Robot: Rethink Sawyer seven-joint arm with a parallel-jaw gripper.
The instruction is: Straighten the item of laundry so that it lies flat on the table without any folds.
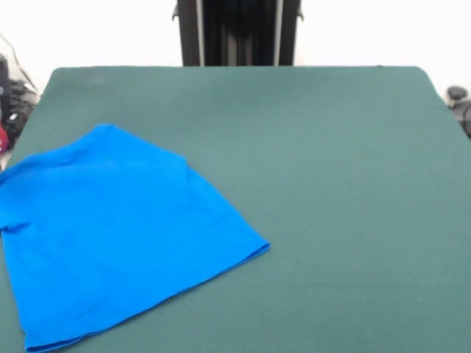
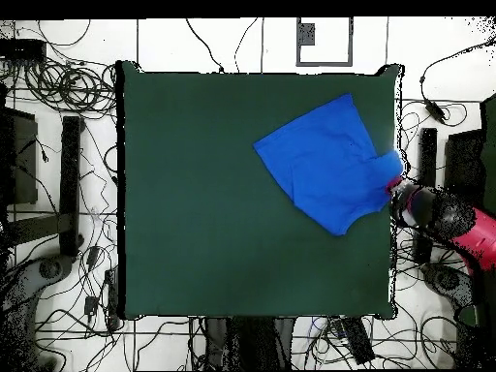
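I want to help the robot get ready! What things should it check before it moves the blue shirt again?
1. Is the T-shirt all on the table? Not ok: in the overhead view one sleeve reaches the table's edge by the arm.
2. Is the shirt flat? Cannot tell for sure: it looks mostly smooth, but its shape looks folded at one side.
3. Is the shirt in the middle? Not ok: it sits near one corner.
4. Where is the gripper? Ok: it is at the table's edge, at the sleeve.
5. Is the gripper open or shut? Cannot tell.
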